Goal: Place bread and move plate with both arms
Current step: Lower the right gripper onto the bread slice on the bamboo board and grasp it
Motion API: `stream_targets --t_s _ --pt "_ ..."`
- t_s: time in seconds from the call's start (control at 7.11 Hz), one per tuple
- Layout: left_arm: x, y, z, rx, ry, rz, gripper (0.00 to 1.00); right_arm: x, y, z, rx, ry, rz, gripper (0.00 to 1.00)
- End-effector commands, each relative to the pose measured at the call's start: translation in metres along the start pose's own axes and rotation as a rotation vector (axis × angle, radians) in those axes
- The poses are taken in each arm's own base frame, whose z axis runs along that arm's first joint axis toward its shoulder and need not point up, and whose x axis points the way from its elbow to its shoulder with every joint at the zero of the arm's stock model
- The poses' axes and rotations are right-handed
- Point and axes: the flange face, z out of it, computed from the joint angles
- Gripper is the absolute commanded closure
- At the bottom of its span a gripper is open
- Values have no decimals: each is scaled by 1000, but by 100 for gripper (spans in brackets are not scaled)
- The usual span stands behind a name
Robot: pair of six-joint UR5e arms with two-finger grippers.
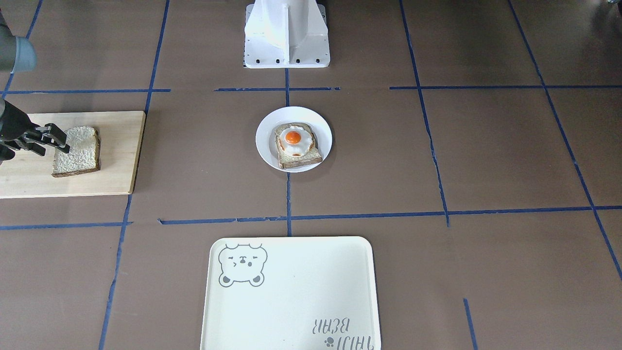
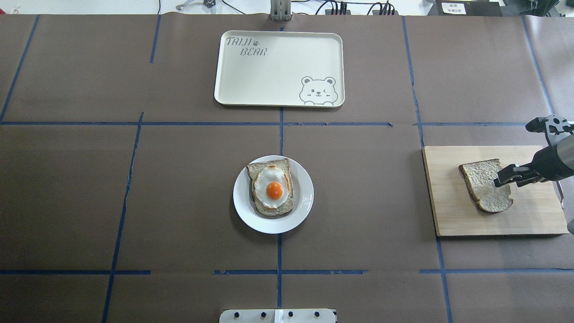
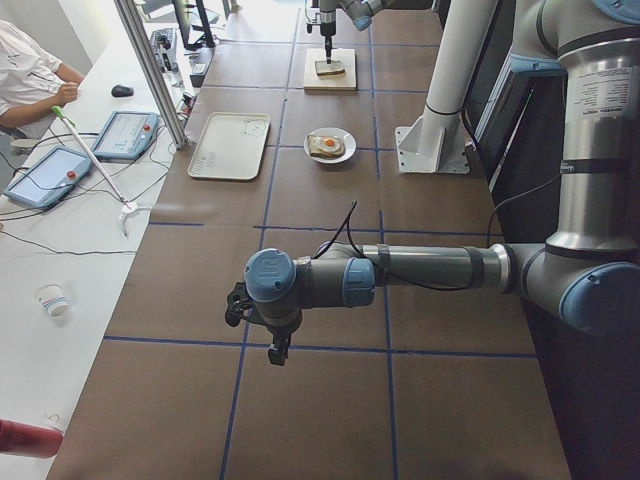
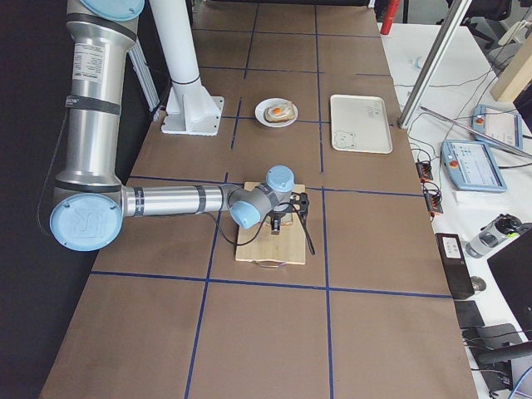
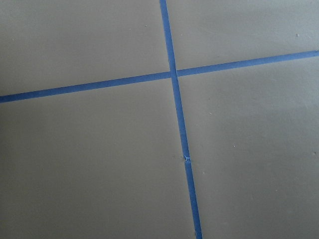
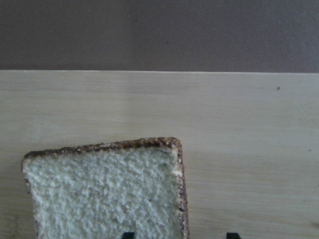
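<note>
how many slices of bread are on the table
2. A plain slice lies on the wooden board, by the right pincer; an egg-topped slice sits on the white plate at the table's centre. None looks hidden.

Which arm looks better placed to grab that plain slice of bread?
The right arm: its fingers are poised over the plain brown-crusted bread slice on the pale wooden board. The left arm hangs over brown table, far away.

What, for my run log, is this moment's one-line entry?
right gripper: open at plain brown-crusted bread slice on wooden board | left gripper: over table, state unclear | round white plate: holds egg toast
</note>
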Motion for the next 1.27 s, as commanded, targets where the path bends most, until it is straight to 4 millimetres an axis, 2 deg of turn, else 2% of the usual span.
stream_targets --t_s 0.0,0.28,0.42,0.7,0.84,1.12 --pt "0 0 0 -1 0 -1 0 -4 -2 2 -8 -10 -7 54" --pt "0 0 0 0 0 0 0 -6 0 0 -21 -27 -14 89" --pt "0 0 0 0 0 0 0 -10 2 -4 -26 -41 -15 100" --pt "0 0 0 0 0 0 0 -12 3 -6 -24 -46 -18 100" --pt "1 -1 -1 1 0 1 0 -21 3 -15 -12 -61 -32 100" --pt "1 -1 -1 2 0 3 0 -59 9 -47 11 -133 -93 100"
